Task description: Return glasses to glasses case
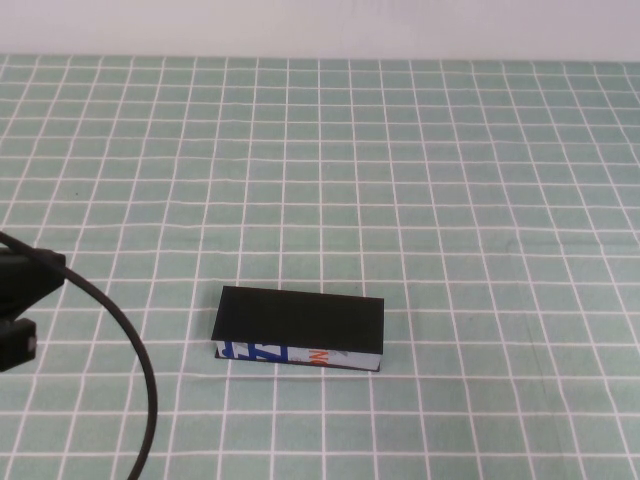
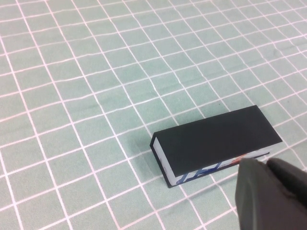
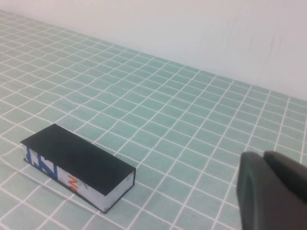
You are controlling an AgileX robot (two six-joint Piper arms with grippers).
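Overhead and wrist views of a green tabletop [image 1: 420,170] ruled with a white grid. The glasses case [image 1: 300,325] lies flat on the tabletop, slightly toward 7 o'clock of the middle of the high view, its black lid closed and facing up. Its long front side, printed blue, white and orange, faces 6 o'clock, toward the robot. The glasses themselves show in no view.

The left gripper [image 1: 15,300] appears at the 9 o'clock edge of the high view as a dark block, with a black cable [image 1: 135,360] curving from it down toward 6 o'clock. It stands well apart from the case and touches nothing. In the left wrist view, a dark part of the left gripper [image 2: 271,194] sits just beside the printed side of the case [image 2: 216,141] as seen by that camera; its fingers are pressed together.

The right gripper [image 3: 271,191] does not appear in the high view. In the right wrist view, it shows as a dark rounded mass in the corner, apart from the case [image 3: 79,165]. Its fingers are pressed together and pinch nothing.
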